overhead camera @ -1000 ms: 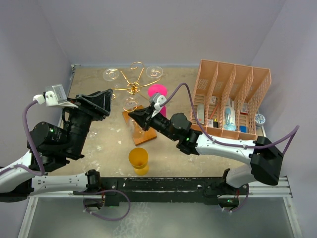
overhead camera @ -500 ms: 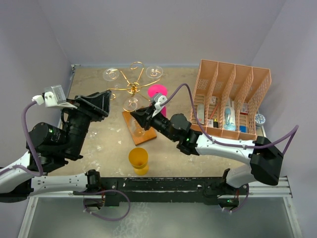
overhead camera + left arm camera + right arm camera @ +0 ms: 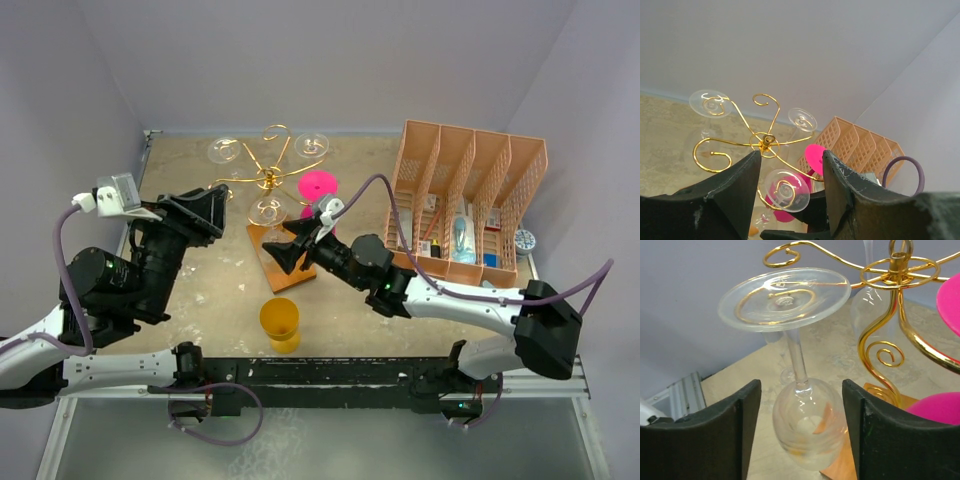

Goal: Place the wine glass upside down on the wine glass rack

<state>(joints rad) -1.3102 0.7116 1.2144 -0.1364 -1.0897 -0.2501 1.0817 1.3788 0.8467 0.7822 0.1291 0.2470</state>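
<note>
The clear wine glass (image 3: 807, 426) hangs upside down with its foot (image 3: 267, 209) caught in the near spiral arm of the gold wine glass rack (image 3: 267, 178). In the right wrist view its bowl sits between the jaws of my right gripper (image 3: 801, 384), which is open and touches neither side. That gripper (image 3: 286, 252) hovers over the rack's wooden base (image 3: 292, 278). Left of the rack, my left gripper (image 3: 212, 208) is raised and open with nothing in it. Its wrist view looks past its fingers at the rack (image 3: 769, 141) and the glass's foot (image 3: 786, 190).
Two more clear glasses (image 3: 224, 151) (image 3: 312, 145) hang on the rack's far arms and a pink glass (image 3: 318, 185) on its right arm. A yellow cup (image 3: 280, 322) stands near the front. A salmon-pink slotted organizer (image 3: 465, 200) fills the right side.
My right gripper has opened, let go of the wine glass and drawn back a little; the glass stays hanging on the rack. The left arm has barely moved.
</note>
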